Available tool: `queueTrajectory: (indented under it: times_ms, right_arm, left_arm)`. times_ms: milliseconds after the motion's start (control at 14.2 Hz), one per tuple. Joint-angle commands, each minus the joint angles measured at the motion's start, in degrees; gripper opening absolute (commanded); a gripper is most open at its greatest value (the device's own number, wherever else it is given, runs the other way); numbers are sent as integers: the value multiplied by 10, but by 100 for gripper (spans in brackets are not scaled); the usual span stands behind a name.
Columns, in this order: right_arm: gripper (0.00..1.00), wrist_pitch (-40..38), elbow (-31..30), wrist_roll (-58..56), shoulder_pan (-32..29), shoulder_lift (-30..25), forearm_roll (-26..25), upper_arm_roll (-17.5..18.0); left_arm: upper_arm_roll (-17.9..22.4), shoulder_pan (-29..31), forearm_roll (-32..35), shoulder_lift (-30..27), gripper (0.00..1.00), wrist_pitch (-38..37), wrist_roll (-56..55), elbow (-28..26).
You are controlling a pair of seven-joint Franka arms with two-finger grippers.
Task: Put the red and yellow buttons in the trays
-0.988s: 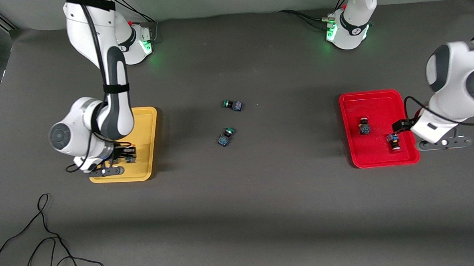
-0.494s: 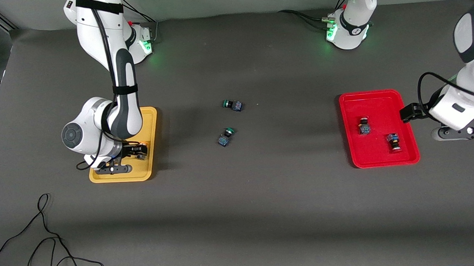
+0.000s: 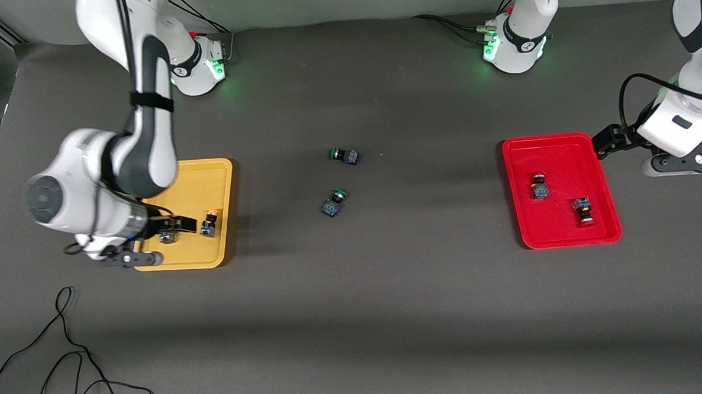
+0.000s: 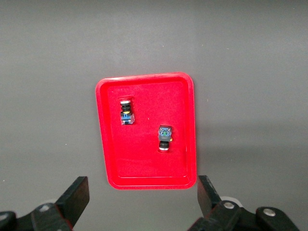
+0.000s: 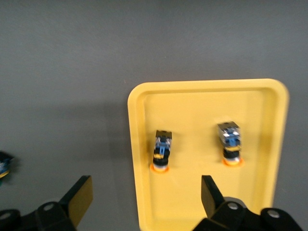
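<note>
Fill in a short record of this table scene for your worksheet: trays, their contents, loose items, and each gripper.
yellow tray: two yellow-capped buttons
red tray: two red-capped buttons
loose on table: two green-capped buttons, between the trays
left gripper: open, empty, beside the red tray
right gripper: open, empty, over the yellow tray's edge

- Two green-capped switches (image 3: 344,156) (image 3: 334,202) are lying mid-table, a bare gap showing between them; open mat is lying all around them
- The right gripper (image 3: 151,235) is hanging over the yellow tray (image 3: 219,173), crowding its two switches (image 3: 209,221)
- The red tray (image 3: 553,144) is sitting uncovered; the left gripper (image 3: 602,144) is hanging just beside its rim
</note>
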Motion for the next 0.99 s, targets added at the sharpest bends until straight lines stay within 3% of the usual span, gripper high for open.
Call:
queueTrajectory:
  times_ms: [0, 212, 353, 565, 635, 918]
  right_arm:
    - [100, -91, 74, 28, 5, -1, -32, -43]
    - [100, -126, 112, 30, 4, -3, -35, -73]
    - [100, -122, 125, 49, -8, -51, -87, -53]
    - [100, -85, 114, 145, -123, -202, -253, 145]
    - [100, -76, 102, 168, -168, -237, -286, 208]
    - [100, -59, 75, 178, -347, -300, -305, 381]
  left_arm:
    - [19, -20, -7, -19, 100, 17, 10, -23]
    - [14, -14, -7, -27, 100, 18, 11, -30]
    - [7, -7, -7, -25, 100, 10, 11, -25]
    - [-51, 57, -7, -23, 100, 7, 26, -22]
    - [-57, 62, -7, -22, 100, 1, 27, -21]
    - [-57, 59, -7, -18, 100, -16, 27, -4]
